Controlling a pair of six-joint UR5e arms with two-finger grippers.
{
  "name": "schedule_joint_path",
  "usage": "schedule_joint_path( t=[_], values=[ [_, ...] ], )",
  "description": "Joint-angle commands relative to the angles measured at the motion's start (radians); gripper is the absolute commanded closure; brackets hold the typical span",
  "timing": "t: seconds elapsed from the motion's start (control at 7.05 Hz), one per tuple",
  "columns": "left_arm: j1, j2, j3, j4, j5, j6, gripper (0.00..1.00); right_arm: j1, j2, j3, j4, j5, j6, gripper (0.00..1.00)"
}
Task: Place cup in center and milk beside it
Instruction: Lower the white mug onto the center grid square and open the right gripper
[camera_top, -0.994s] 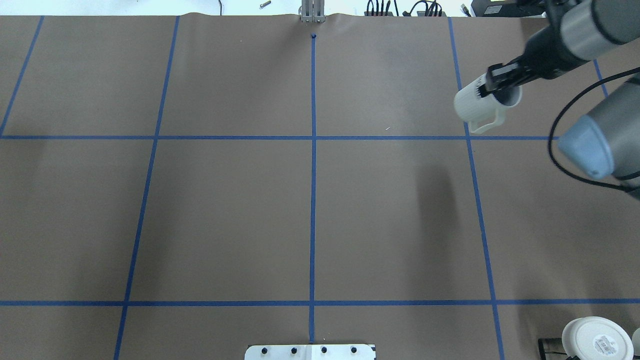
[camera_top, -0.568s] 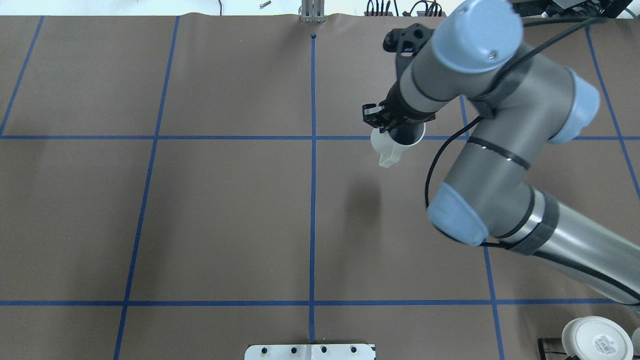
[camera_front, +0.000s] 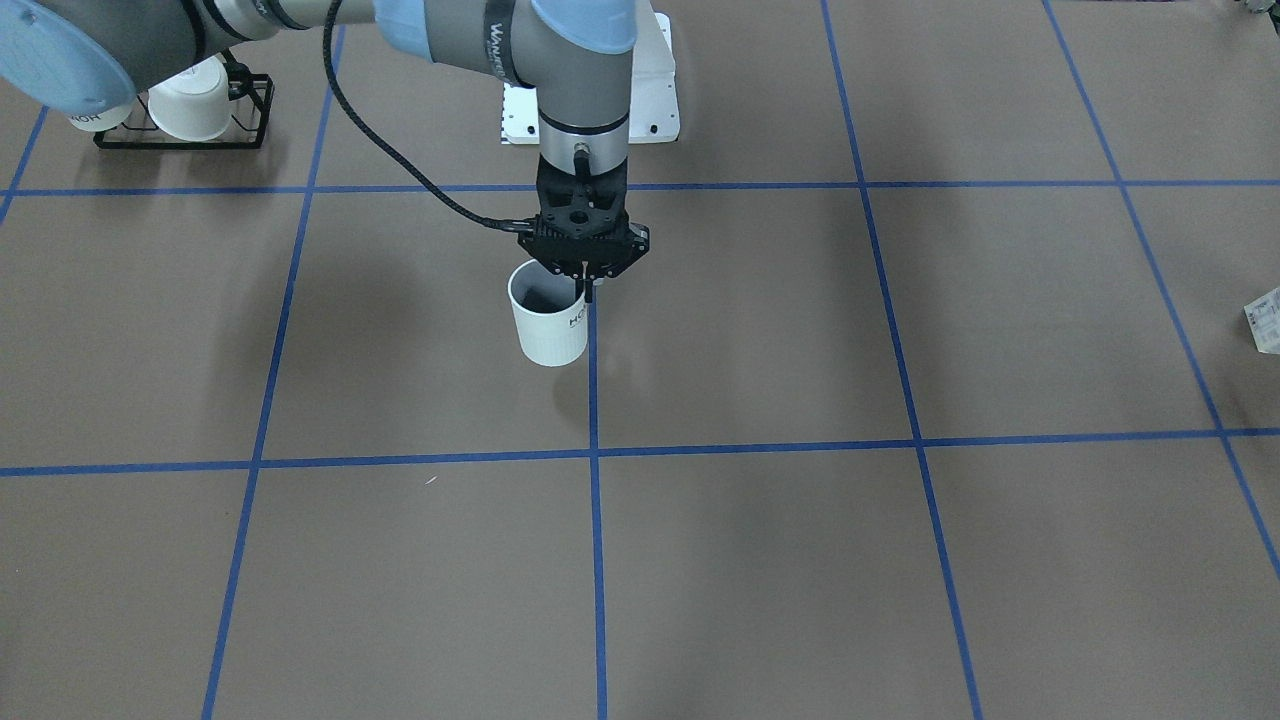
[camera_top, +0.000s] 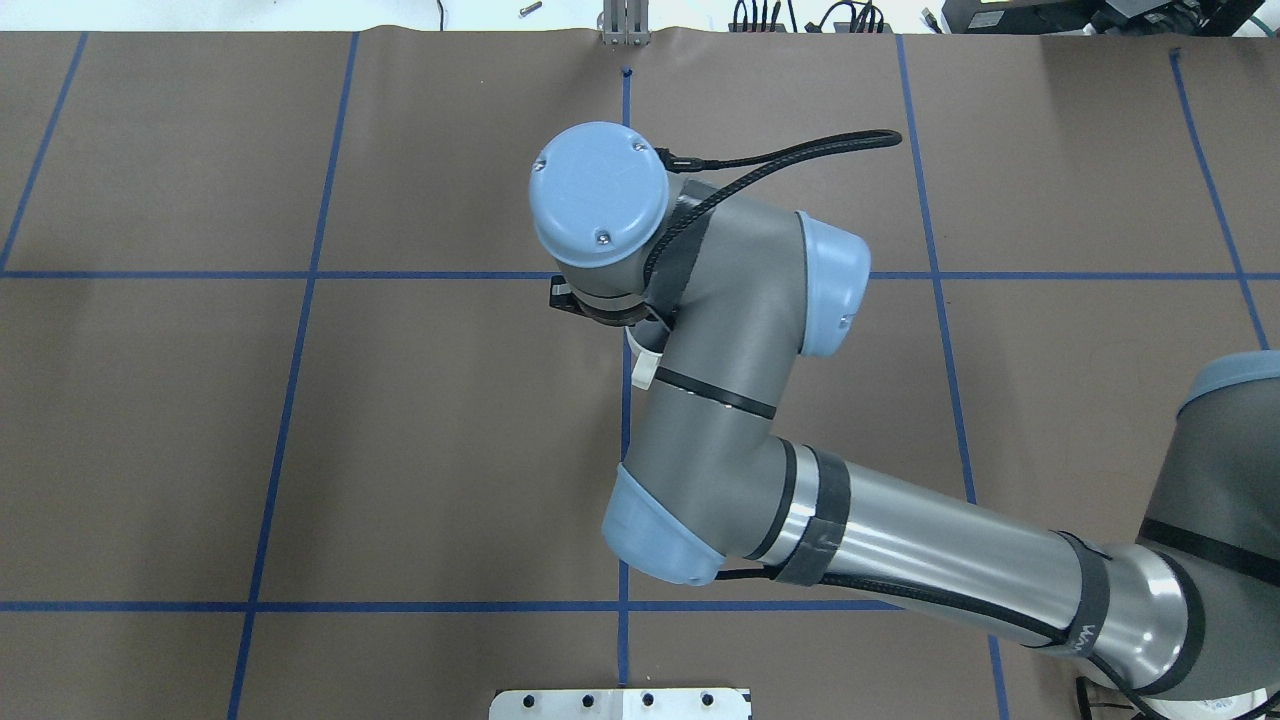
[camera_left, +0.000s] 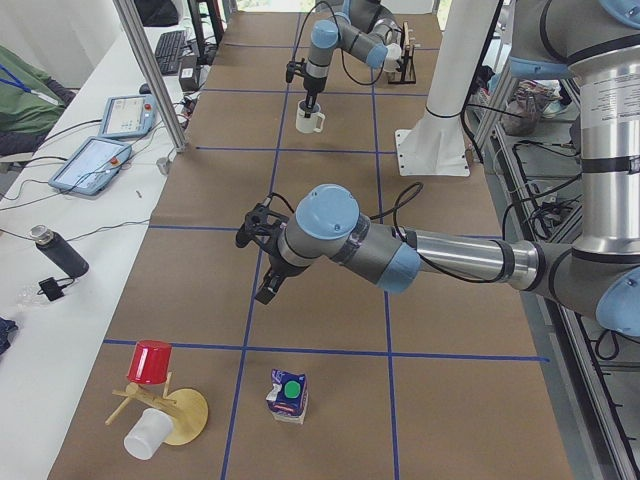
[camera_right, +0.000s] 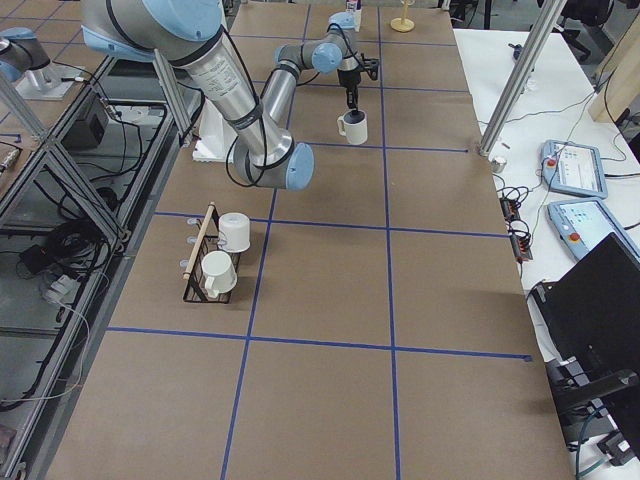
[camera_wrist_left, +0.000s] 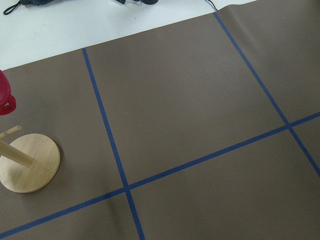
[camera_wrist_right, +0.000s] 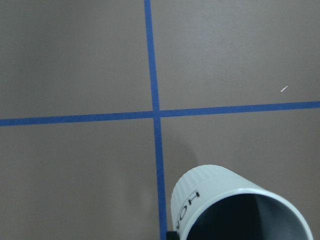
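Observation:
My right gripper (camera_front: 586, 291) points straight down and is shut on the rim of the cup (camera_front: 548, 326), a small white mug with a dark inside. The cup hangs upright just beside the middle tape line (camera_front: 594, 400), between the two crosswise lines, low over the brown surface; I cannot tell if it touches. In the overhead view only its handle (camera_top: 645, 372) shows under the arm. The cup also fills the bottom of the right wrist view (camera_wrist_right: 235, 210). The milk (camera_left: 288, 394), with a green cap, stands at the table's left end. My left gripper (camera_left: 266, 288) hovers beyond it; it is open.
A black rack (camera_front: 180, 125) with two white mugs stands at the robot's right side. A wooden stand (camera_left: 165, 405) with a red cup and a white cup hanging on it is near the milk; its base shows in the left wrist view (camera_wrist_left: 27, 161).
My right arm has swung from the far right edge to the middle, carrying the cup. The cup was tilted and high, and is now upright and low by the middle line.

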Motion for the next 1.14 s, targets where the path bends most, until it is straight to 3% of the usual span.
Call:
schedule_joint_path(
  t=[0.0,0.28,0.85,0.99],
  values=[
    [0.0,0.0,0.001,0.0,0.0,0.0,0.01,-0.022,0.03,-0.052,0.004,0.041,-0.003,1.0],
    [0.002,0.0,0.002,0.0,0.0,0.0,0.01,-0.028,0.045,-0.083,0.002,0.166,-0.015,1.0],
    [0.0,0.0,0.002,0.0,0.0,0.0,0.01,-0.028,0.059,-0.145,0.014,0.17,-0.041,1.0],
    [0.002,0.0,0.002,0.0,0.0,0.0,0.01,-0.028,0.047,-0.152,0.065,0.169,-0.041,0.89]
  ],
)
